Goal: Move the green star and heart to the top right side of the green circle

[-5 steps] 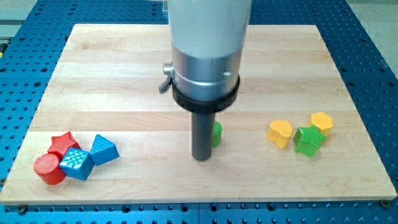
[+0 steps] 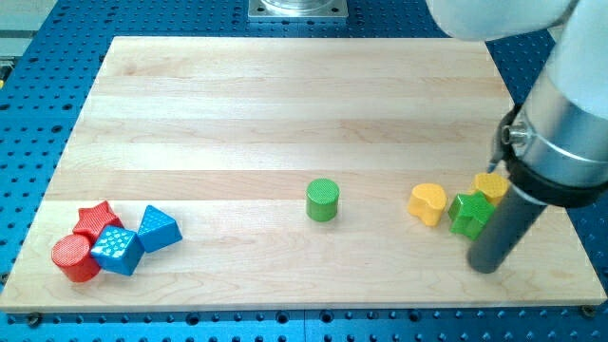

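my tip [image 2: 486,268] at view's lower right | just below-right of green star [image 2: 469,214] | yellow heart [image 2: 428,202] left of star | green circle [image 2: 323,200] mid-board

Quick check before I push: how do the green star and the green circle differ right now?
The green star has a pointed outline; the green circle is a round cylinder. The green star sits crowded beside the yellow heart and another yellow block, with my tip just below-right; the green circle stands alone mid-board. Both are green.
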`<state>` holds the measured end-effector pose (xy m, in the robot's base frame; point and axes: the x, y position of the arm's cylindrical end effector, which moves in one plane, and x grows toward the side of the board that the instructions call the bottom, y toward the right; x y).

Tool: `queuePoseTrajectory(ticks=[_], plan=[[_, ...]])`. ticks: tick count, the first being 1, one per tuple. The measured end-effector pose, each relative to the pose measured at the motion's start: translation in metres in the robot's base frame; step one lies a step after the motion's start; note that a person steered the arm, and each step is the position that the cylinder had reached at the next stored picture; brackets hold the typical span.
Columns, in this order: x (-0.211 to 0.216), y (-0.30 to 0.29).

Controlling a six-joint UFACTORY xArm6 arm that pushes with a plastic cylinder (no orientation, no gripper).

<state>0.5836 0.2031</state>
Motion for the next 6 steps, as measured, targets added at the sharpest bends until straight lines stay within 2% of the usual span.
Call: queuePoseTrajectory(ticks=[1, 2, 3, 5, 6], plan=[[-0.018, 0.025], [-0.037, -0.012], [-0.037, -0.059], [-0.068, -0.057], [-0.097, -0.038]])
